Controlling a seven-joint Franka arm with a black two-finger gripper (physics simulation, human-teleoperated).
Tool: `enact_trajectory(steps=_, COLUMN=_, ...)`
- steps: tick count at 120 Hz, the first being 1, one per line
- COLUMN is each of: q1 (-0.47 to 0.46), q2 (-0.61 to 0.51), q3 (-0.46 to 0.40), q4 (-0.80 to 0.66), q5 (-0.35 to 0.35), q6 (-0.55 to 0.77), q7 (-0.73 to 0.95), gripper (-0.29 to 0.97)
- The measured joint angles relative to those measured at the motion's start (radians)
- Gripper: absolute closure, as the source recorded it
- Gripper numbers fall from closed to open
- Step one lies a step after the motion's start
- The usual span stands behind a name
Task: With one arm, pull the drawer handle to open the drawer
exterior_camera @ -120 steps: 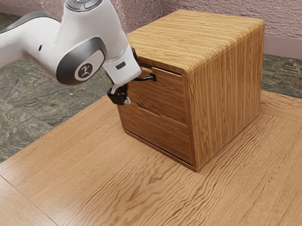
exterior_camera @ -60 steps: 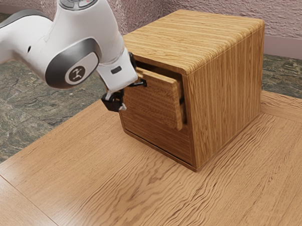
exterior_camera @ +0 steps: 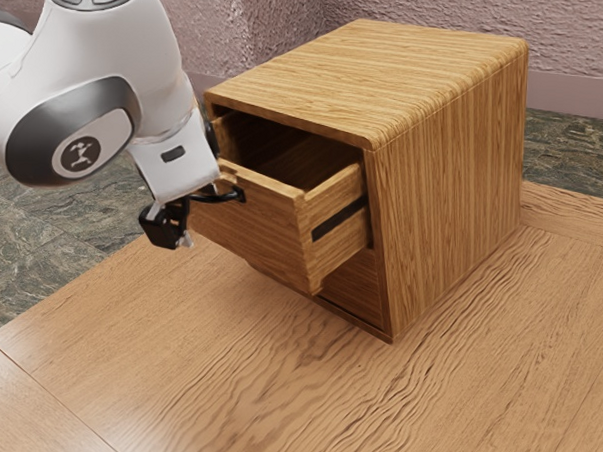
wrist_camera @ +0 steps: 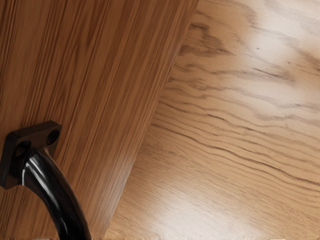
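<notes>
One wooden cabinet (exterior_camera: pixel 435 142) sat on a wooden worktop (exterior_camera: pixel 275 385). Its upper drawer (exterior_camera: pixel 281 235) stood open, jutting well out toward the exterior view's left. One black curved handle (exterior_camera: pixel 231 194) was fixed to the drawer front. The one white arm's gripper (exterior_camera: pixel 211 194) was at that handle; whether it was clenched could not be told. In the wrist view the handle's square mount had two screw holes
</notes>
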Motion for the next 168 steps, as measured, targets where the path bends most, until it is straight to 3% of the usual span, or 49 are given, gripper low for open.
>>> enact_trajectory(steps=38, q1=0.005, q2=-0.107, q3=0.002, q4=-0.091, q5=-0.004, q6=-0.019, q7=-0.003, gripper=0.10)
enact_trajectory(steps=56, q1=0.005, q2=-0.129, q3=0.003, q4=-0.119, q5=-0.005, q6=-0.018, q7=-0.005, gripper=0.02)
enact_trajectory(steps=85, q1=0.007, q2=-0.121, q3=0.003, q4=-0.113, q5=-0.007, q6=0.028, q7=-0.007, gripper=0.10)
enact_trajectory(steps=127, q1=0.027, q2=-0.114, q3=0.012, q4=-0.177, q5=-0.008, q6=0.070, q7=-0.013, gripper=0.03)
enact_trajectory(steps=146, q1=0.027, q2=-0.166, q3=0.012, q4=-0.216, q5=-0.009, q6=0.075, q7=-0.017, gripper=0.12)
enact_trajectory(steps=168, q1=0.025, q2=-0.252, q3=0.015, q4=-0.243, q5=-0.009, q6=0.073, q7=-0.020, gripper=0.10)
